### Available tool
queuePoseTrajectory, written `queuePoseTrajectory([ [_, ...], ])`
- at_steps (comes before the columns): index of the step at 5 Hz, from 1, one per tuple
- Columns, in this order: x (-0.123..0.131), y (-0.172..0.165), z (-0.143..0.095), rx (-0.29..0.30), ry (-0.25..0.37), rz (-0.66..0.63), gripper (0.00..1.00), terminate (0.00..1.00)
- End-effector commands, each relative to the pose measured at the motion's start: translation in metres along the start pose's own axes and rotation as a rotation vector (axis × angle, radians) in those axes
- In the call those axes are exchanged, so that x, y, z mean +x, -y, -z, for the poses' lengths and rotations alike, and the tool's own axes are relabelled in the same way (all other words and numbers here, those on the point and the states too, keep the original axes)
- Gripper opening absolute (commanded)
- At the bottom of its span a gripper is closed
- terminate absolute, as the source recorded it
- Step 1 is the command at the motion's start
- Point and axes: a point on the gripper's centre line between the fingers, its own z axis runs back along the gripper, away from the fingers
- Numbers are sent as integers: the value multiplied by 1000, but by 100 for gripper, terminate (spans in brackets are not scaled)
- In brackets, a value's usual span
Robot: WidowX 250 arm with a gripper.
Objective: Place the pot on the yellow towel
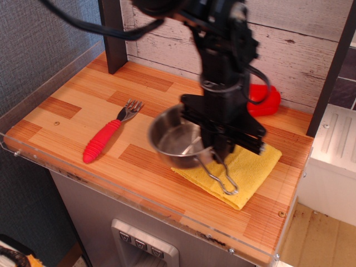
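Pot (177, 142) is airborne, held by the gripper (214, 146); fingers appear clamped on the rim on the handle side, though the actual contact is masked by the gripper body, so that's a read, not a clear sight. Key relation: pot bowl hangs off to the left of the fingers, overlapping only the left corner of the yellow towel (250, 167); most of the bowl looks to sit over bare wooden counter (72, 111) just left of the towel. Wire-loop handle (219, 175) runs from the rim toward the front edge of the towel, loop end over the towel's front-left part, so the long axis goes bowl-at-left-rear to handle-at-front. Gripper body itself is roughly over the towel centre, so the offset is pot vs. fingers, not fingers vs. towel. My call: to centre the bowl the gripper needs to shift further right across the towel, then descend; dropping here would likely land the pot half off the left edge. Height above the cloth can't be judged from this single view. Red bell pepper (266, 100) sits behind the towel, partly hidden by the arm; red-handled fork (108, 138) lies well to the left of the towel, out of the path.
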Motion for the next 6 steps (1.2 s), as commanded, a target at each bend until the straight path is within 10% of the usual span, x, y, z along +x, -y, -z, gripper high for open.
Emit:
queuePoseTrajectory([
  [1, 17, 22, 9, 9, 12, 21, 0, 0],
  [3, 16, 15, 24, 20, -2, -204, 0, 0],
  [4, 13, 11, 18, 9, -27, -225, 100, 0],
  [6, 17, -11, -39, -57, 115, -165, 100, 0],
])
